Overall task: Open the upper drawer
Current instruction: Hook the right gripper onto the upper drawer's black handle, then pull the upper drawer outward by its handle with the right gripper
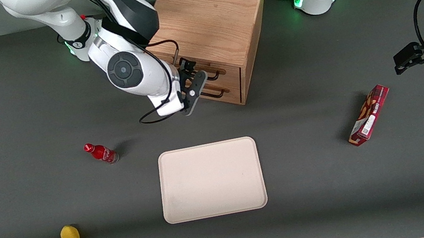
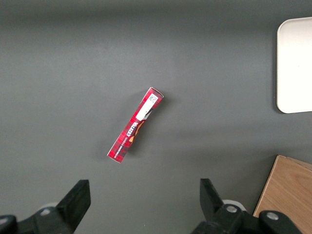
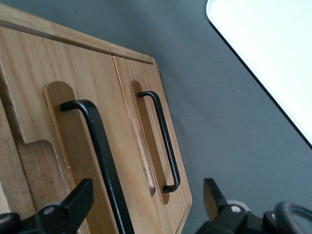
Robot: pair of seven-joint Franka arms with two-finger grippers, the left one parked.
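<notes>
In front of upper drawer (image 3: 73,161), oak, black-handled: gripper (image 3: 146,204), jaws apart.

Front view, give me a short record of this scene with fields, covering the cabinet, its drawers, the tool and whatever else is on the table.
cabinet: oak cabinet on the grey table
upper drawer: shut, black handle
lower drawer: shut
tool: open, in front of the drawers, fingers straddling the upper handle
tray: beige, nearer the camera than the cabinet
others: red bottle, yellow ball, red box

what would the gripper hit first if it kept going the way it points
Probably the upper drawer's handle: the open gripper sits right in front of the cabinet, fingers straddling that bar. Depth is unclear; the drawer front comes next.
</notes>
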